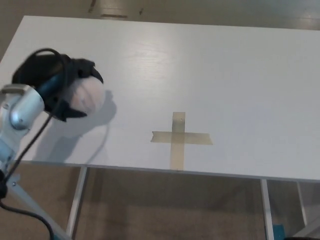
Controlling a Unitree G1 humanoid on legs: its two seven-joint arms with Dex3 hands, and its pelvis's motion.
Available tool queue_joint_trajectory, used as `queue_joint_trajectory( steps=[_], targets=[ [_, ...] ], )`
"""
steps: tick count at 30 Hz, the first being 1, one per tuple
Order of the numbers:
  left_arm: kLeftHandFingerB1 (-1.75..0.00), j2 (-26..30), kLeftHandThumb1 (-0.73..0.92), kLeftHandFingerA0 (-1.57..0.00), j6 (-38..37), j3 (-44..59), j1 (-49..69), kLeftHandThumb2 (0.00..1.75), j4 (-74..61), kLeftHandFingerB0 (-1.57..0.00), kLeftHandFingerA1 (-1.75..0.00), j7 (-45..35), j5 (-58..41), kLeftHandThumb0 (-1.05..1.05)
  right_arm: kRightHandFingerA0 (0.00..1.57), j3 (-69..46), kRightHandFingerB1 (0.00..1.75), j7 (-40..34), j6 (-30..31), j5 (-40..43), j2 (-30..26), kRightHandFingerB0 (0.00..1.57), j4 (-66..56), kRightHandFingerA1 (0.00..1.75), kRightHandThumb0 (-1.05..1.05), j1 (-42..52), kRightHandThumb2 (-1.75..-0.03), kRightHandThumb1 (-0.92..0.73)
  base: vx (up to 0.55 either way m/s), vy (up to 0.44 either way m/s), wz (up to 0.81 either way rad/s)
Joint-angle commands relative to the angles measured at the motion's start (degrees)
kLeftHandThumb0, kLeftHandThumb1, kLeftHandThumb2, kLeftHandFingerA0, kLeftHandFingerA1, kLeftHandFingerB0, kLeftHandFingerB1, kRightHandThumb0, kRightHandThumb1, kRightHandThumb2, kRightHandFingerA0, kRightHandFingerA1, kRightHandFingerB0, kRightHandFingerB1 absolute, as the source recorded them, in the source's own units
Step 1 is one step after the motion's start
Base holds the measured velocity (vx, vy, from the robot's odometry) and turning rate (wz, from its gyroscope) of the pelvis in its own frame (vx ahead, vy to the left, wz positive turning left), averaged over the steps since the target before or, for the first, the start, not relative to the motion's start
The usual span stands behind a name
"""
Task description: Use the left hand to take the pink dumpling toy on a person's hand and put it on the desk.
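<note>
Left hand (pixel 55 87): black fingers (pixel 87 67) wrapped around the pink dumpling toy (pixel 85 96), low over the desk (pixel 240 80), well left of the tape cross (pixel 179 138). Step: set-down; lower until the toy rests (shadow close beneath), then spread the fingers; lift straight up.

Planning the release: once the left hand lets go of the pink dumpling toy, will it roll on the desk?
The pink dumpling toy looks rounded, so it may roll a little on the smooth desk. It seems soft and light: the left hand carries it easily.
</note>
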Motion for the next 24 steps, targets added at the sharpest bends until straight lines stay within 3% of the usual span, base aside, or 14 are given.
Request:
queue_joint_trajectory(
  steps=[1,2,3,6,7,8,9,10,11,12,14,24],
  targets=[
    [-0.65,-2.2,0.64,-0.83,1.7,-1.6,2.0,0.90,2.8,-0.73,-1.22,1.6,1.0,-0.27,0.64,-0.3,0.43,-0.1,0.7,0.6,0.1,0.58,0.1,0.44,-0.22,0.1,-0.60,-0.67,0.00,0.000,0.00],
    [-0.65,-2.4,0.64,-0.83,1.8,-1.7,2.1,0.90,2.9,-0.73,-1.22,1.6,1.0,-0.27,0.64,-0.4,0.43,-0.1,0.8,0.6,0.1,0.58,0.1,0.44,-0.22,0.0,-0.60,-0.67,0.00,0.000,0.00],
    [-0.46,-2.8,0.74,-0.69,2.3,-2.1,2.8,0.64,2.6,-0.68,-1.46,1.4,1.1,-0.19,0.64,-0.2,0.44,0.0,0.9,0.4,0.1,0.59,0.1,0.44,-0.22,0.0,-0.60,-0.67,0.00,0.000,0.00],
    [-0.43,-3.0,0.74,-0.71,2.8,-1.9,3.8,0.64,1.4,-0.61,-1.41,0.6,0.6,-0.19,0.64,-0.1,0.44,0.0,0.9,0.3,0.1,0.59,0.2,0.44,-0.22,0.0,-0.60,-0.67,0.00,0.000,0.00],
    [-0.40,-3.4,0.70,-0.80,3.2,-1.3,3.3,0.61,1.9,-0.55,-1.13,-0.3,-0.6,-0.22,0.64,-0.1,0.44,0.0,1.0,0.3,-0.1,0.60,0.2,0.44,-0.22,-0.4,-0.60,-0.67,0.00,0.000,0.00],
    [-0.35,-3.4,0.52,-0.27,4.5,-1.4,3.0,0.70,1.8,-0.13,-0.43,-2.4,-1.0,-0.48,0.63,-0.2,0.44,0.0,1.0,0.3,-0.1,0.60,0.2,0.44,-0.22,-0.5,-0.60,-0.67,0.00,0.000,0.00],
    [-0.35,-3.3,0.52,-0.27,5.4,-1.6,2.9,0.70,1.5,-0.13,-0.43,-3.7,-0.9,-0.48,0.63,-0.2,0.44,-0.1,1.0,0.3,-0.1,0.60,0.2,0.44,-0.22,-0.5,-0.60,-0.67,0.00,0.000,0.00],
    [-0.03,-3.2,0.48,0.00,9.1,-2.3,2.0,0.79,1.0,0.00,0.00,-7.6,-0.2,-0.79,0.63,-0.2,0.44,-0.1,0.9,0.3,-0.1,0.59,0.2,0.44,-0.22,-0.4,-0.60,-0.68,0.00,0.000,0.00],
    [-0.03,-3.3,0.48,0.00,13.4,-3.2,0.9,0.79,0.5,0.00,0.00,-11.7,0.6,-0.79,0.63,-0.3,0.44,0.0,0.9,0.4,-0.2,0.59,0.2,0.44,-0.22,-0.3,-0.60,-0.68,0.00,0.000,0.00],
    [-0.02,-3.2,0.51,0.00,15.3,-3.4,0.3,0.58,0.1,0.00,0.00,-13.3,0.9,-0.79,0.63,-0.3,0.44,0.0,0.9,0.4,-0.2,0.59,0.2,0.44,-0.22,-0.3,-0.60,-0.68,0.00,0.000,0.00],
    [-0.05,-3.0,0.52,0.00,17.1,-3.5,-0.2,0.57,-0.3,0.00,0.00,-14.8,1.0,-0.88,0.63,-0.2,0.44,0.0,0.9,0.3,-0.1,0.59,0.2,0.44,-0.22,-0.4,-0.60,-0.67,0.00,0.000,0.00],
    [-0.06,-0.9,0.51,0.00,19.3,-2.3,0.8,0.58,-7.2,0.00,0.00,-17.5,-0.4,-0.90,0.64,-0.1,0.42,0.4,0.6,0.3,-0.3,0.55,0.2,0.44,-0.22,-0.4,-0.60,-0.68,0.00,0.000,0.00]
  ],
)
